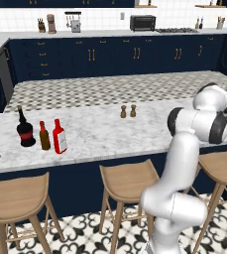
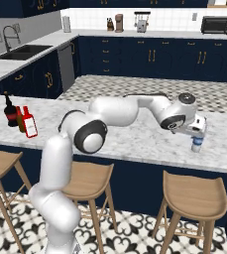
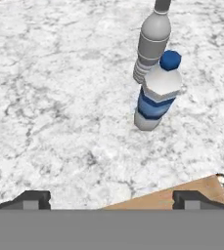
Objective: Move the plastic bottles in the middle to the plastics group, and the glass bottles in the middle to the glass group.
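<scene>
With the water bottle (image 3: 156, 95) standing just beside the grey plastic bottle (image 3: 151, 44) on the counter (image 3: 59, 97), looks like the plastics step is finishing; gripper (image 3: 111, 199) wide open, holding nothing, above it. Next calls for lifting clear without tipping either, then crossing open marble to the red bottle (image 1: 59, 136) and small brown bottle (image 1: 44, 136), near the front edge

Clear plastic water bottle (image 3: 155, 95) on matt grey-veined marble counter (image 3: 59, 97); wooden stools (image 1: 127, 179).
</scene>
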You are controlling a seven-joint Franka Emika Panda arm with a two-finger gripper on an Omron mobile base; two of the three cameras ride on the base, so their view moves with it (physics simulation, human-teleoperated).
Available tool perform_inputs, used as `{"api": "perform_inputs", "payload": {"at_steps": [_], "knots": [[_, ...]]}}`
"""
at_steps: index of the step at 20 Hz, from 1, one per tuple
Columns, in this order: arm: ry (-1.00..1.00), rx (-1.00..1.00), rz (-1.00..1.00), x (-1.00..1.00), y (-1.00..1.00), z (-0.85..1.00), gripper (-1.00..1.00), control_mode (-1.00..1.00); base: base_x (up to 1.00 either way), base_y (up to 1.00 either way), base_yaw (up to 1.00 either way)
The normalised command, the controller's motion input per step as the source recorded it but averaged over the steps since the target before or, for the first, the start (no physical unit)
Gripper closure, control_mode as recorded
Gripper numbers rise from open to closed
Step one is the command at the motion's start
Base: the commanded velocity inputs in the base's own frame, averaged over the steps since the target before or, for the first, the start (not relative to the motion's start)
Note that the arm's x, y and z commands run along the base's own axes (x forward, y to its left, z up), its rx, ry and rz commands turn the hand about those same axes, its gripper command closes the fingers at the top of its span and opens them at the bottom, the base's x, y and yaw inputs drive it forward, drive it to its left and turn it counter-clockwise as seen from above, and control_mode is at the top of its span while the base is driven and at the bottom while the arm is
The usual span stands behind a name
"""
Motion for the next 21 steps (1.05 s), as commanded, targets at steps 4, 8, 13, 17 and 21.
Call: {"api": "perform_inputs", "payload": {"at_steps": [4,8,13,17,21], "knots": [[0.15,-0.07,0.0,-0.5,0.89,0.0,-1.0,-1.0,0.0,0.0,0.0],[0.11,-0.12,0.01,-0.59,0.9,0.0,-1.0,-1.0,0.0,0.0,0.0],[0.01,-0.16,0.02,-0.75,0.88,-0.07,-1.0,-1.0,0.0,0.0,0.0],[0.02,-0.1,0.01,-0.69,0.83,-0.04,-1.0,-1.0,0.0,0.0,0.0],[0.07,0.0,0.0,-0.5,0.75,0.13,-1.0,-1.0,0.0,0.0,0.0]]}}
